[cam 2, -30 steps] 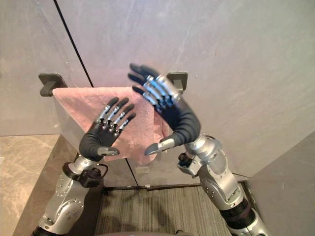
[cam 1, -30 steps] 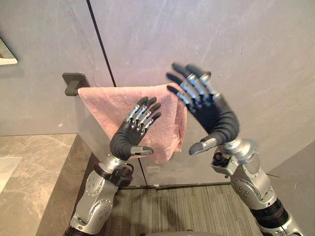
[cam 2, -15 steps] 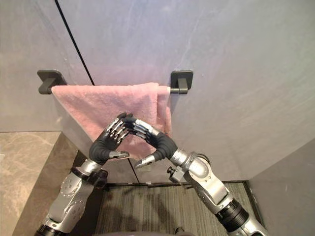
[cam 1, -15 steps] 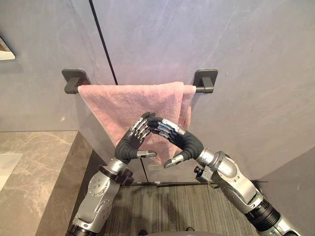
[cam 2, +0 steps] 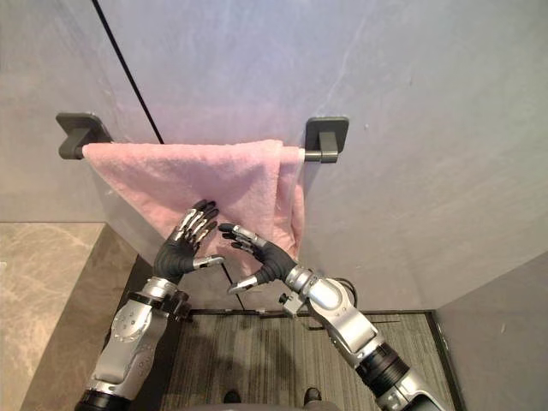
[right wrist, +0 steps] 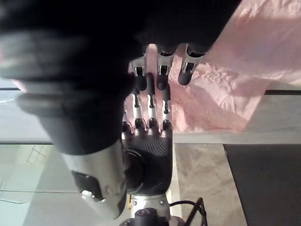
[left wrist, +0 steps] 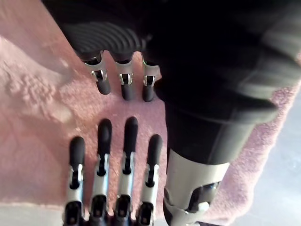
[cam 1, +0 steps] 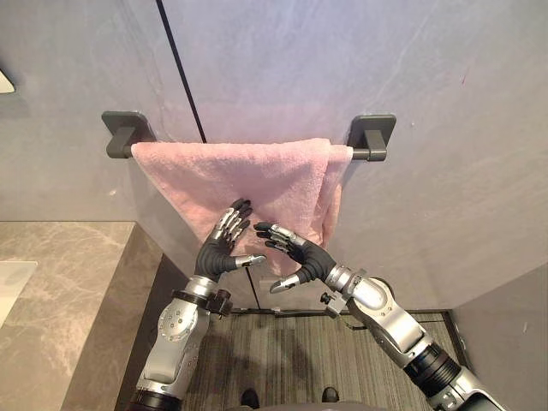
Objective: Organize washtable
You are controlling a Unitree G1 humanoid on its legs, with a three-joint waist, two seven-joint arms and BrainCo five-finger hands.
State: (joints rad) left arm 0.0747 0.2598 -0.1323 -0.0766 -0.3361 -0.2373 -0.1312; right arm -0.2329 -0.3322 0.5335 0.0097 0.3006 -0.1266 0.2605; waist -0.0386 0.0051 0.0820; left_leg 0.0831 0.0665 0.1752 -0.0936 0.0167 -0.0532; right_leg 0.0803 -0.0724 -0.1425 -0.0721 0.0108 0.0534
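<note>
A pink towel hangs over a dark wall rail between two dark brackets, bunched in folds at its right end. My left hand is raised in front of the towel's lower part, open, its straight fingers close to or touching the cloth. My right hand is beside it, just to the right, also open, fingertips pointing at the towel and facing the left hand's. Neither hand grips the cloth.
A grey marble washtable top lies at the lower left, with a pale basin edge at the far left. A grey wall with a black vertical seam stands behind. Striped dark floor mat lies below.
Both hands have dropped lower and drawn closer together in front of the towel. The right arm has sunk further. The view has shifted a little, showing more of the rail's right bracket.
</note>
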